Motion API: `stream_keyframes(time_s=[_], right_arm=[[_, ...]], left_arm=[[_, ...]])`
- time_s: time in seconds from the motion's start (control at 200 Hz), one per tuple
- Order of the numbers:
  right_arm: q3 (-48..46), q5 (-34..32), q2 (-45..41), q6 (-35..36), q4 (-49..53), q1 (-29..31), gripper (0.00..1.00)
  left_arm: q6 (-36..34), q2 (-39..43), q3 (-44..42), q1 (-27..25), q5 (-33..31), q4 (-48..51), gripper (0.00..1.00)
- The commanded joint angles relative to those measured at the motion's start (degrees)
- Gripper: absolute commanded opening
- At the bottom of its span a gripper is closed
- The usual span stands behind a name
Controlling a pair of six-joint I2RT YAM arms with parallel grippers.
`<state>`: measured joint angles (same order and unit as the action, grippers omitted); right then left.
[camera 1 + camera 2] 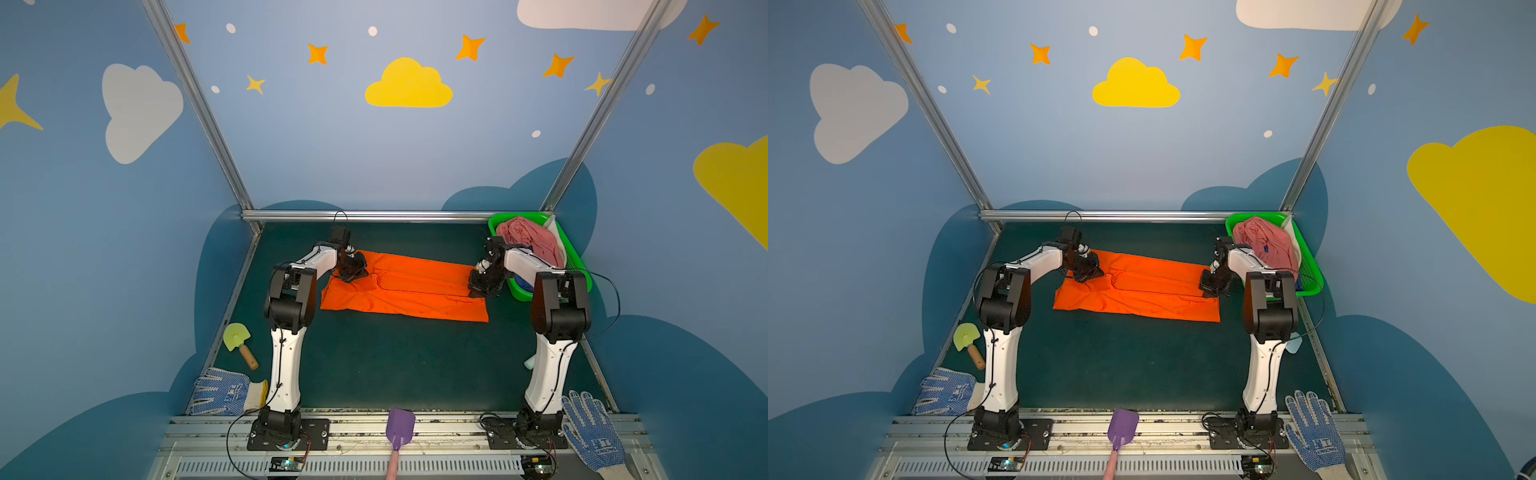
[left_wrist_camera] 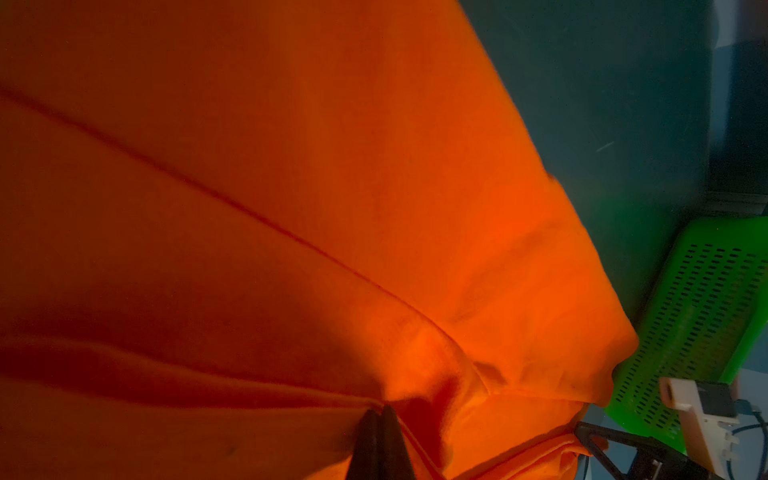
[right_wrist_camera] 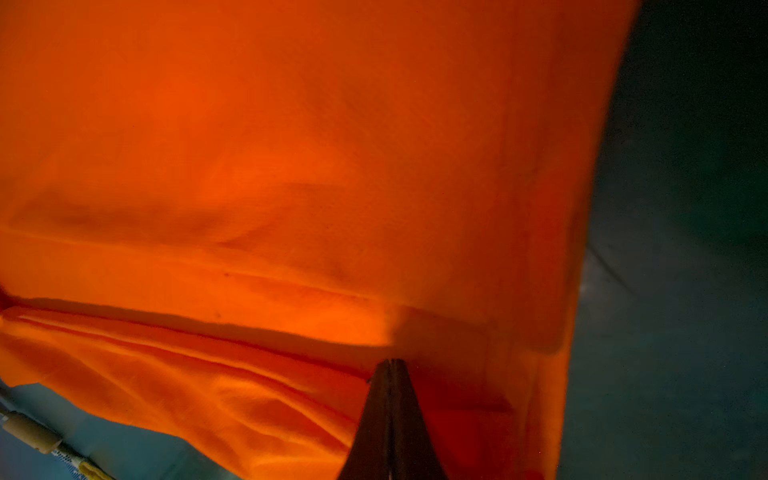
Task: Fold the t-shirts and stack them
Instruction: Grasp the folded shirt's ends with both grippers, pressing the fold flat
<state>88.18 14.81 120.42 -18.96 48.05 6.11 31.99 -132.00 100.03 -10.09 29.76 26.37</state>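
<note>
The orange t-shirt [image 1: 407, 291] [image 1: 1142, 291] lies on the dark green table as a long strip, with one layer folded over along its length. My left gripper [image 1: 353, 276] [image 2: 380, 409] is shut on the cloth at the strip's left end, where wrinkles run into its tips. At the right end my right gripper [image 1: 478, 291] [image 3: 390, 361] is shut on a folded edge. A pink t-shirt [image 1: 528, 239] [image 1: 1264, 241] is bunched in the green basket [image 1: 577, 266]. Only a sliver of a dark blue t-shirt [image 1: 524, 284] shows beneath it, behind my right arm.
Blue-dotted gloves lie at the front left [image 1: 220, 392] and front right [image 1: 594, 432]. A green toy trowel [image 1: 239, 340] rests by the left wall, and a purple toy shovel [image 1: 400, 428] lies on the front rail. The basket fills the back right corner.
</note>
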Motion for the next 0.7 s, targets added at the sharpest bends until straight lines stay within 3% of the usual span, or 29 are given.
stream_keyframes(time_s=[0.0, 0.165, 0.39, 0.696], right_arm=[[-1.22, -1.76, 1.04, 0.89, 0.27, -0.78, 0.0], [-0.92, -2.12, -0.19, 1.28, 1.16, -0.99, 0.0], [3.67, -1.36, -4.02, 2.06, 3.56, 0.47, 0.04], [17.23, -0.14, 3.72, 1.91, 5.75, 3.1, 0.14]], left_arm=[[-0.07, -2.45, 2.29, 0.42, 0.91, -0.42, 0.05], [-0.94, -4.02, 6.31, 0.44, 1.97, 1.66, 0.05], [-2.79, 0.56, 9.22, 0.15, 1.1, 4.92, 0.05], [-0.93, 7.87, 1.88, 0.07, -2.24, 7.31, 0.05]])
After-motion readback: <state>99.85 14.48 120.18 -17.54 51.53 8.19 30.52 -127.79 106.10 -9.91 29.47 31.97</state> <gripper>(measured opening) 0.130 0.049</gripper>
